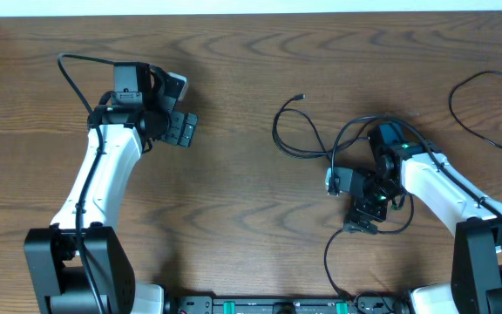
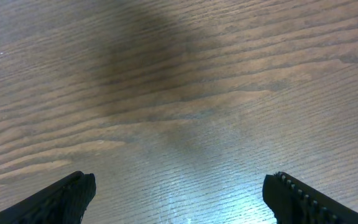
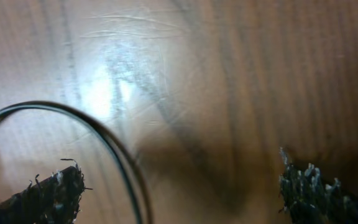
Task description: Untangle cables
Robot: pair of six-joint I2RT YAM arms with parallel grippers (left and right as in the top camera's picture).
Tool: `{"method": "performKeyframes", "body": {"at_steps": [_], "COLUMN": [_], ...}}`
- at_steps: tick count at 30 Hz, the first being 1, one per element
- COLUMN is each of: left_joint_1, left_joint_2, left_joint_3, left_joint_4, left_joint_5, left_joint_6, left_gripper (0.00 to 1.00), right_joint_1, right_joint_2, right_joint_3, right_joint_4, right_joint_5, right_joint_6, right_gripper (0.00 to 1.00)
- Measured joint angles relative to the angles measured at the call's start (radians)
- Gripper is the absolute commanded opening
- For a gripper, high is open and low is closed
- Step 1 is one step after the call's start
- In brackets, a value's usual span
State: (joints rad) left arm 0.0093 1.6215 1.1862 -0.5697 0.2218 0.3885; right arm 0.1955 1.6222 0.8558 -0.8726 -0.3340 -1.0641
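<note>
Right fingers (image 3: 48, 196) spread, black cable (image 3: 104, 134) arcing down between

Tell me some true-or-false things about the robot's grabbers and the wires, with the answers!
1. The left gripper holds a cable. False: it is open over bare table.
2. A black cable curves close to the right gripper. True.
3. All cables lie in one pile. False: a lone cable lies apart near the right edge.
4. The right gripper is open. True.
</note>
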Motion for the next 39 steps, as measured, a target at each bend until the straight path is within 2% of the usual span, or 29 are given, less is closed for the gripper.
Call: {"method": "performKeyframes", "body": {"at_steps": [12,27,35,39], "left_joint_1": [0.000,0.000,0.000,0.000], "left_joint_2": [0.000,0.000,0.000,0.000], "left_joint_3": [0.000,0.000,0.000,0.000], "left_joint_4": [0.000,0.000,0.000,0.000], "left_joint_5": [0.000,0.000,0.000,0.000], "left_joint_6": [0.000,0.000,0.000,0.000], "left_gripper": [0.91,0.91,0.91,0.91], "right_joint_1": [0.009,0.042,0.042,0.042], "right_joint_2": [0.000,-0.058,-0.086,-0.087], "right_joint_3": [-0.007,-0.130,-0.187,-0.190], "right_joint_4": [-0.018,0.213,0.288,0.296], "right_joint_5": [-0.015,0.089,0.092,0.090], "right_joint_6": [0.000,-0.003,-0.002,0.000], "right_gripper": [0.99,0.98,0.98,0.94]}}
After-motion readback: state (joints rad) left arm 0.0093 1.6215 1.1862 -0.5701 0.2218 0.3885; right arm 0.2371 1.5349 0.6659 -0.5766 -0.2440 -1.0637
